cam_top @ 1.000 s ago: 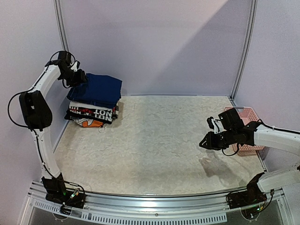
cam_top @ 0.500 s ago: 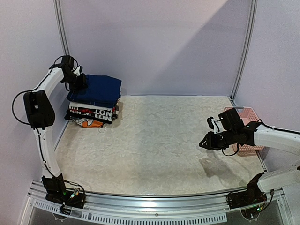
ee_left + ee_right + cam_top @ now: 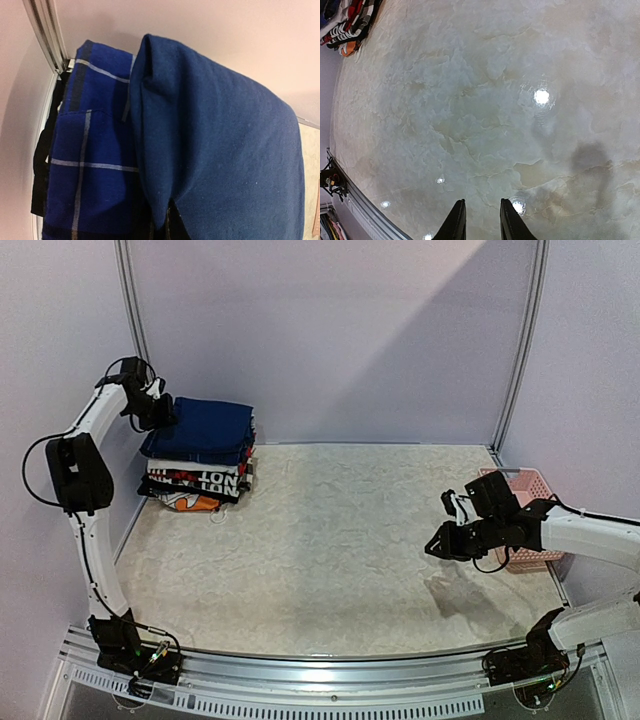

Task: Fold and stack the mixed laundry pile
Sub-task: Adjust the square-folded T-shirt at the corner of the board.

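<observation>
Left pincer (image 3: 166, 412) pressed together, right pincer (image 3: 480, 204) slightly spread above marbled table (image 3: 330, 550), lilac walls (image 3: 330, 330)

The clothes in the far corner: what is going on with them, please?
Folding looks done: the navy T-shirt lies folded on the plaid shirt, on top of a stack of other folded garments in the far left corner. The left fingers are shut at the stack's left edge; whether they pinch cloth cannot be told. The right fingers hover open and empty above the table, near the pink basket.
</observation>
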Robot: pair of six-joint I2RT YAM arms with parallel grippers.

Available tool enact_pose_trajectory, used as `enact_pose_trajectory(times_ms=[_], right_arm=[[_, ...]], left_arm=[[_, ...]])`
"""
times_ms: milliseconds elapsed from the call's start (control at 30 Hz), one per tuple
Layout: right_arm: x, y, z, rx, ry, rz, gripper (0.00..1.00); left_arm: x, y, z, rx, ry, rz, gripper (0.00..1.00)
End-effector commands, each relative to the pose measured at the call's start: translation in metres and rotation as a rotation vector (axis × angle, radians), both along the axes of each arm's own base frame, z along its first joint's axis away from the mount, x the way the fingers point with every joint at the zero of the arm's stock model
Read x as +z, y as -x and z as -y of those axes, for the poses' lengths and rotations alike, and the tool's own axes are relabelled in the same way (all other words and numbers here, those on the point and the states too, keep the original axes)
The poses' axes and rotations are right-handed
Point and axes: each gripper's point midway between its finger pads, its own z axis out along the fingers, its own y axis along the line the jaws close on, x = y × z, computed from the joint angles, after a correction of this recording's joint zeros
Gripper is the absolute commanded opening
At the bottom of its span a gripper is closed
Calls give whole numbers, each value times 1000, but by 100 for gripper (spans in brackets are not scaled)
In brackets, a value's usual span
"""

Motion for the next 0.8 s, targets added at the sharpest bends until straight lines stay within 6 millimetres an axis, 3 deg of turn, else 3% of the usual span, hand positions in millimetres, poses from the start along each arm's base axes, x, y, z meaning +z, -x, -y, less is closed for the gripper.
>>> enact_pose_trajectory(times_ms=[0, 367, 633, 767], right_arm=[[-7, 1, 0, -7, 13, -13, 24], [-10, 3, 2, -11, 20, -23, 24], [-8, 5, 3, -15, 18, -21, 24], [-7, 5, 4, -18, 16, -20, 24]], left_arm=[[-1, 0, -26, 48, -10, -3, 0], [-1, -1, -38, 64, -27, -5, 0], [-15, -3, -52, 105, -73, -30, 0], [-16, -5, -52, 105, -69, -26, 18]])
